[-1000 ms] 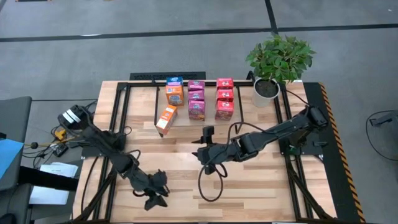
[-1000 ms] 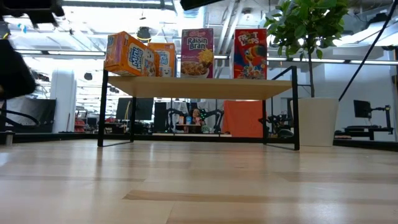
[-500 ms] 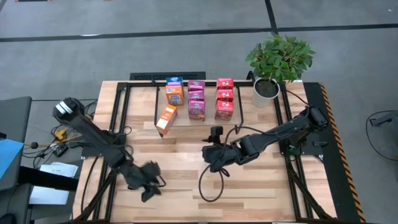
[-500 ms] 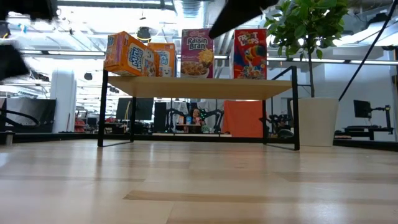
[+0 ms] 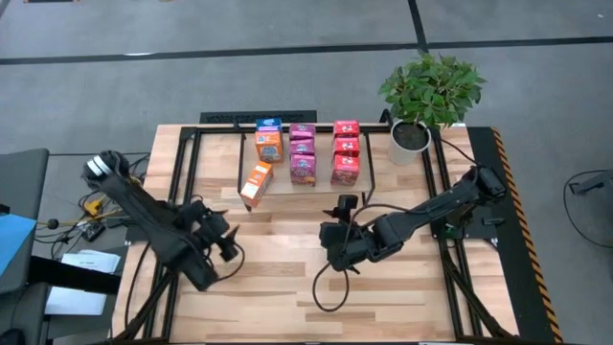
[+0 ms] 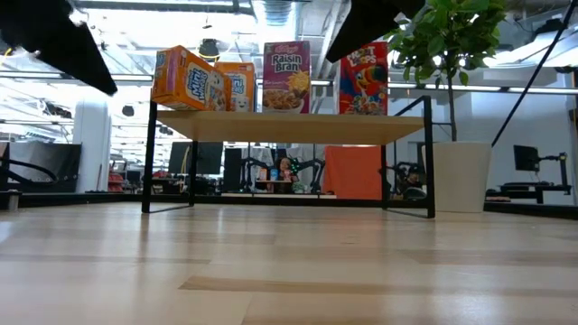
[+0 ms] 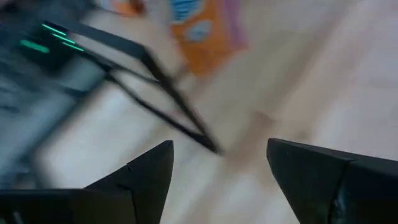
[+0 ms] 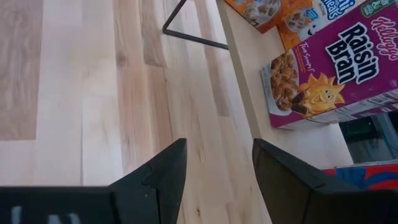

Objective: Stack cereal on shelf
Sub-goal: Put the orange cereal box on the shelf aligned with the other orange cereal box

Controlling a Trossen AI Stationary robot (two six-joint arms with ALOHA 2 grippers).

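1. Wooden tabletop is carrying everything; beyond it in the low view, a lab room with desks is showing, and a potted plant is standing at the table's far right corner.
2. Shelf is sitting along the far edge, its long axis running left to right across the table.
3. Cereal is lying on the shelf board in three front-to-back columns: orange-and-blue boxes on the left, magenta-pink boxes in the middle, red boxes on the right.
4. One orange box is sitting skewed at the shelf's near-left edge, out of line with its column.
5. Count from above: three magenta-pink, three red, three orange-and-blue including the skewed one; nine in all.
6. Left gripper is hovering over the near-left tabletop, fingers spread, carrying nothing.
7. Right gripper is hovering near table centre, fingers parted, carrying nothing.
8. Skewed box is lying beyond both grippers, toward the shelf; judging by the overhead view, the left gripper is somewhat nearer to it.
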